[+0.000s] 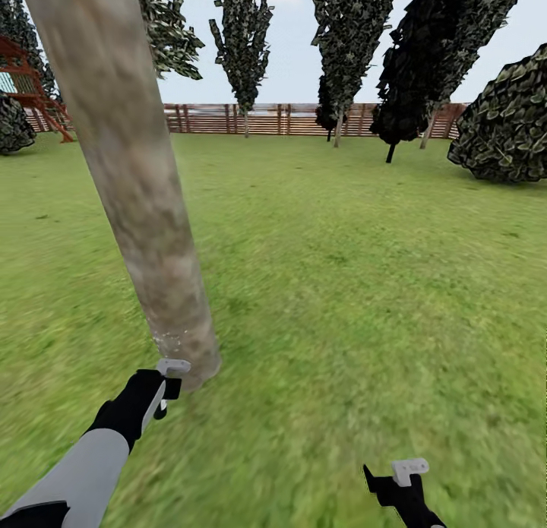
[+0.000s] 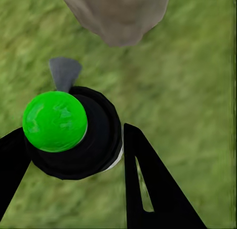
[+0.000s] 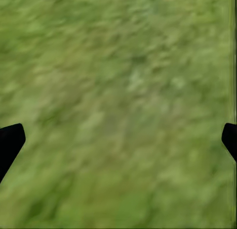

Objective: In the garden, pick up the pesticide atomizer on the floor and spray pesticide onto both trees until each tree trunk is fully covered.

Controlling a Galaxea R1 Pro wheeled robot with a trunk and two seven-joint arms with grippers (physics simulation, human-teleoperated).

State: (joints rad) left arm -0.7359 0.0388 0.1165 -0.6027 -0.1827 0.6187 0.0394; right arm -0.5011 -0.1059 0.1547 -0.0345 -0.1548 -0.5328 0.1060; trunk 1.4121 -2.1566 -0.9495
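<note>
Left pincer (image 2: 74,155), seen in the left wrist view, is clenched around the pesticide atomizer (image 2: 74,135), one black round body with one bright green cap and a grey nozzle pointing at the base of the tree trunk (image 2: 118,14). In the head view this left pincer (image 1: 163,387) sits at the lower left of the frame, just beside the foot of that trunk (image 1: 137,186), a single thick, mottled grey-tan column leaning up to the upper left corner. Right pincer (image 1: 403,478) shows at the bottom right of the head view; in the right wrist view its two black fingertips (image 3: 10,142) stand wide apart, released, holding nothing, over bare grass.

Underfoot is one green lawn (image 1: 342,285) filling most of the frame. Farther back, near the upper edge, runs a brown slatted wooden fence (image 1: 258,119). Before it stand about seven dark leafy trees (image 1: 243,42), one rounded bush (image 1: 505,125) at the right edge, and a red play frame (image 1: 26,83) at the upper left. No writing is readable anywhere.
</note>
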